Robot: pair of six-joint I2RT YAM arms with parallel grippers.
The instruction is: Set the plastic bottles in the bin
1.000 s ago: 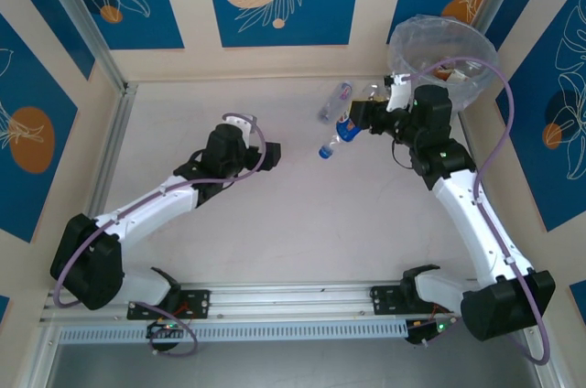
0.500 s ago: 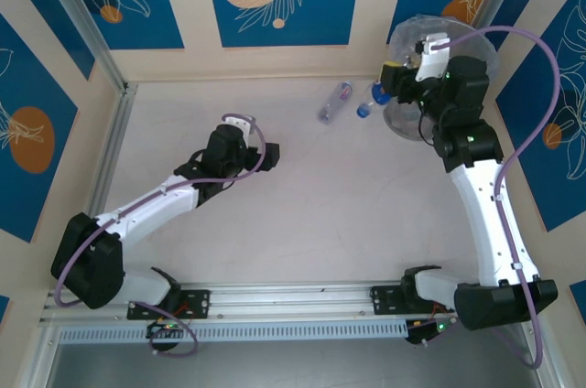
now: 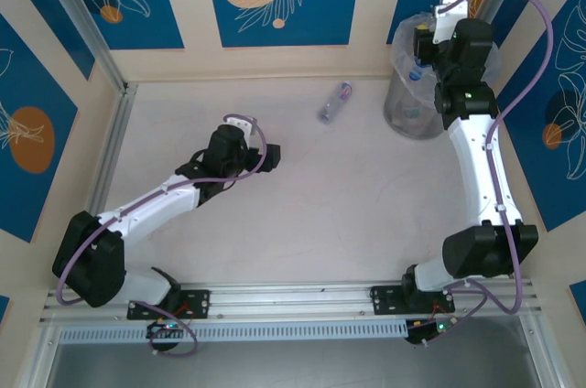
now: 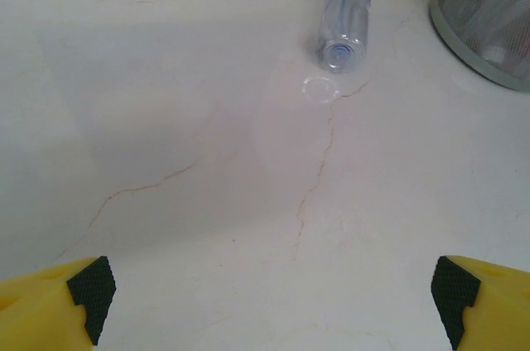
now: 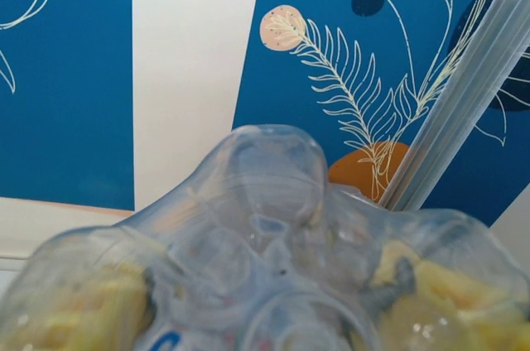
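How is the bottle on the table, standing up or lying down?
Lying down. The bottle rests on its side on the table, its long body flat against the surface, near the bin.

Open desk: the white, veined desk is bare across its middle and near side, between both arms.
Left lane: the yellow fingers of the left gripper stand wide apart, with bare desk ahead of them.
Far-right corner: a round grey mesh bin stands close to both walls. The right gripper, closed on a second clear bottle, occupies the space over its mouth.
Obstacle: a clear plastic bottle lies on its side near the back wall, apart from the bin.
Bounds: blue-and-cream panelled walls on three sides, and an aluminium post just behind the bin.
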